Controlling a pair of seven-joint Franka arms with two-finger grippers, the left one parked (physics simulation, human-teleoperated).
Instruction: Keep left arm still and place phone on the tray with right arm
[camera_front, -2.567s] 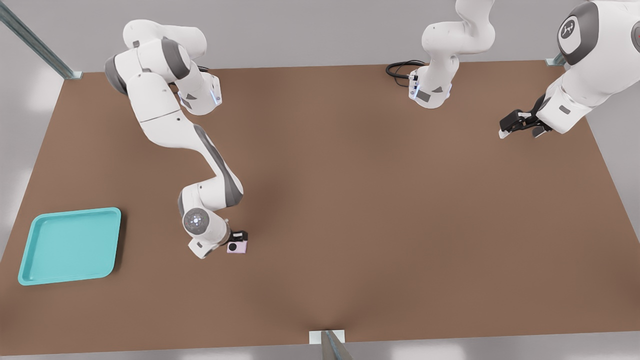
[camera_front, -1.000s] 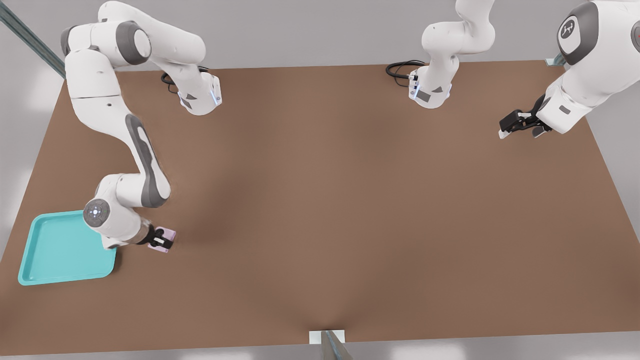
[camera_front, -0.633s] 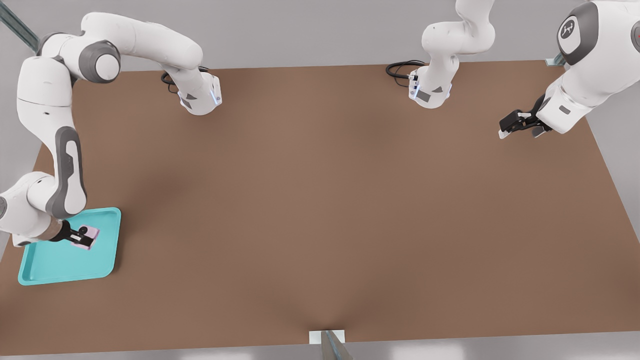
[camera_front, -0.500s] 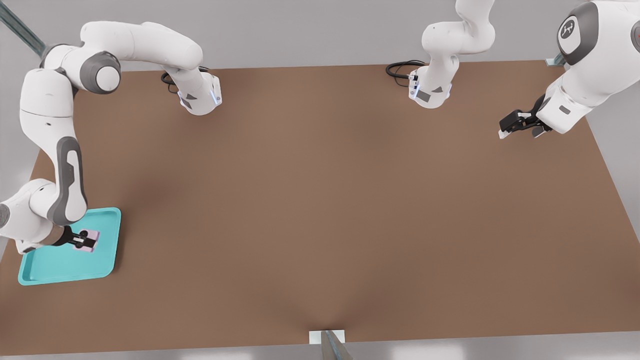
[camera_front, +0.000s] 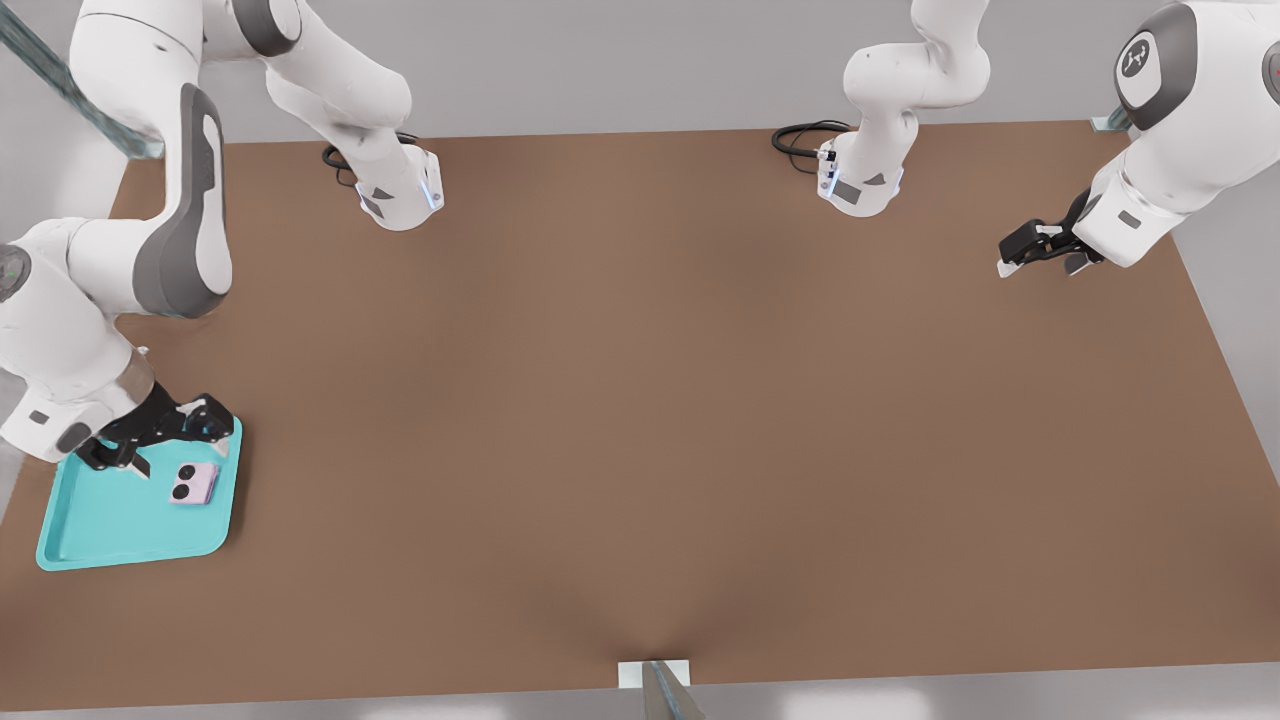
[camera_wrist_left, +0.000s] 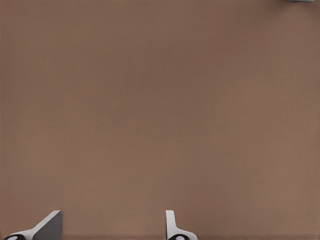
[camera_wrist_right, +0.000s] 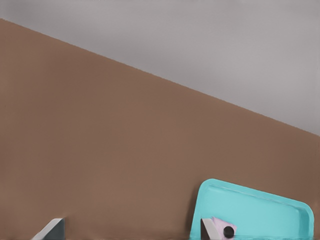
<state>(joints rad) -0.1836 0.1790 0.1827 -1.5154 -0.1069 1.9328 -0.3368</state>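
We see the phone (camera_front: 193, 484) lying flat inside the tray (camera_front: 100, 530), lenses up, in the tray's far right part as the front view shows it. The tray sits on the brown surface (camera_front: 640, 400) at the front view's near left corner. Nothing grips the phone — it rests on the tray floor by itself.

The gripper (camera_front: 160, 438) of the right arm (camera_front: 180, 230) hangs over the tray's far edge, just beyond the phone and apart from it. Its fingers (camera_front: 215, 428) stand wide and hold nothing. In the front view one finger points toward the tray's far right corner, the other sits over the tray's far left part.

In the right wrist view we catch the tray (camera_wrist_right: 260, 210) low in the picture with the phone (camera_wrist_right: 222, 228) on it — one black lens shows — and two pale fingers (camera_wrist_right: 209, 229) at the lower edge, set well apart. One of them overlaps the phone's edge in that view; we cannot tell from there whether they touch, though the front view shows a gap.

The rest of the surface around the tray is plain brown.
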